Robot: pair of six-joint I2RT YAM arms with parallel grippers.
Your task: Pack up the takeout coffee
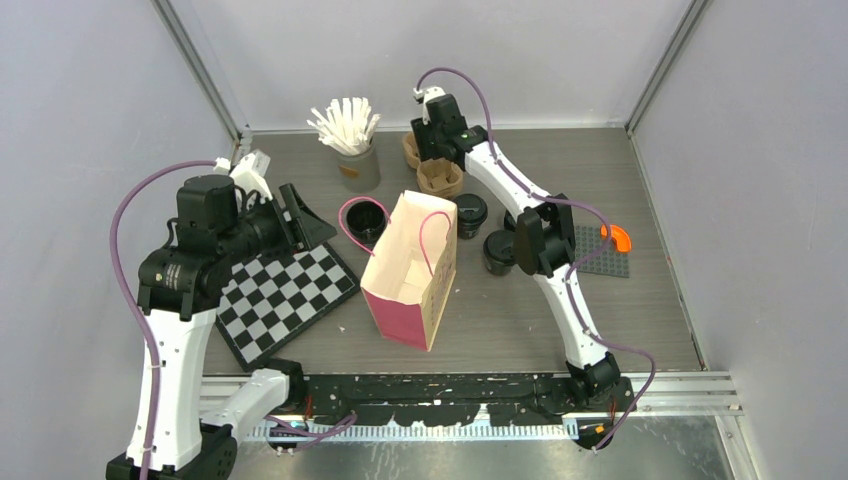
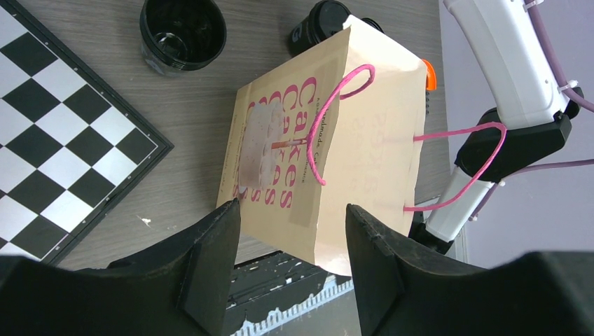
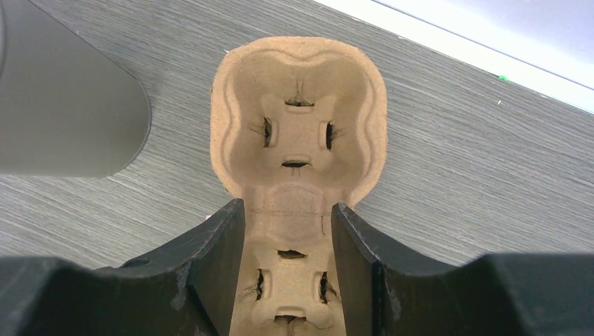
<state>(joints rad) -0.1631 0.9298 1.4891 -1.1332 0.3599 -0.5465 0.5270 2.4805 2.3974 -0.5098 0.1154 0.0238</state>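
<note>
Three small black coffee cups stand behind and right of the paper bag (image 1: 410, 265). One is open without a lid (image 1: 367, 222), one is lidded (image 1: 470, 213), and another (image 1: 498, 250) sits by my right arm. The left wrist view shows the open cup (image 2: 182, 31) and the lidded one (image 2: 319, 24) beyond the bag (image 2: 336, 133). My left gripper (image 1: 308, 222) (image 2: 291, 266) is open and empty above the chessboard, left of the bag. My right gripper (image 1: 428, 160) (image 3: 288, 210) is part open over the narrow waist of the brown cup carrier (image 1: 441, 180) (image 3: 300, 105) at the back.
A grey cup of white sticks (image 1: 357, 165) (image 3: 63, 98) stands left of the carrier. A chessboard (image 1: 285, 290) (image 2: 63, 133) lies front left. A grey studded plate (image 1: 600, 255) with an orange piece (image 1: 621, 238) lies at the right. The bag stands open with pink handles.
</note>
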